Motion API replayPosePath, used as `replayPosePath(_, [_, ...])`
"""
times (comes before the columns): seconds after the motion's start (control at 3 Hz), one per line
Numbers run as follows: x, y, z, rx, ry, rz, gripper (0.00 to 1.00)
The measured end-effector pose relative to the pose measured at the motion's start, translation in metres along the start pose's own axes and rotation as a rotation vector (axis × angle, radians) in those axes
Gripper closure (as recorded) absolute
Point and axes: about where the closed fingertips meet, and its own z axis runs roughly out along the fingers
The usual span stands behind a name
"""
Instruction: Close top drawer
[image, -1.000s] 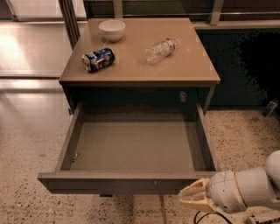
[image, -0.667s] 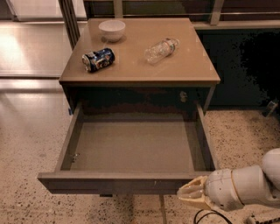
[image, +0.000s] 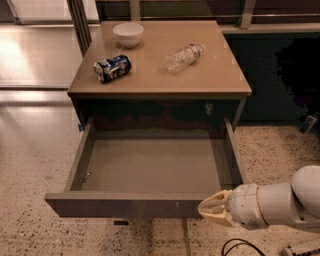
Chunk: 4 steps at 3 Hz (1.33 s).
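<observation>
Change: gripper (image: 204, 210) has crept a little left and toward the cabinet over the last second, pushing on the right end of the drawer front. Nothing else has shifted except the drawer.
Drawer motion: slightly inward; top drawer (image: 125, 205) is not quite as far out as it was a second ago.
Drawer location: pulled almost fully out of the cabinet (image: 220, 80) toward the camera, grey floor and walls exposed, nothing inside, dark front nearest the camera.
Gripper location: low right, tip at the right end of the drawer front, arm coming in from the right edge.
Gripper state: fingers drawn together into a blunt point, holding nothing.
Contact: tip overlaps the front's right end in this view; it looks to be touching.
Meaning for task: looks like the approach is finished and the push has just started. Closing is mostly still to do.
Next move, my read: keep pushing the front straight back toward the cabinet. Contact so far right of centre could skew the drawer on its runners.
Count, drawers: one open; lower fronts hidden beneath it.
Count, bowl (image: 128, 34): one, white, upright, back left of the top.
Count, can (image: 112, 68): one, on its side, left.
Count, bottle (image: 185, 56): one, clear plastic, lying down, right of centre.
Count, grippers: one.
Count, cable (image: 240, 246): one dark loop on the floor below the arm.
</observation>
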Motion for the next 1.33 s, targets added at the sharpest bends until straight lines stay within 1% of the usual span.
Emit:
replayPosePath(0.33, [0.0, 0.0, 0.0, 0.0, 0.0, 0.0, 1.0])
replayPosePath(1.0, [0.004, -0.014, 0.012, -0.005, 0.01, -0.029, 1.0])
replayPosePath(1.33, [0.002, -0.035, 0.018, 0.011, 0.017, -0.071, 1.0])
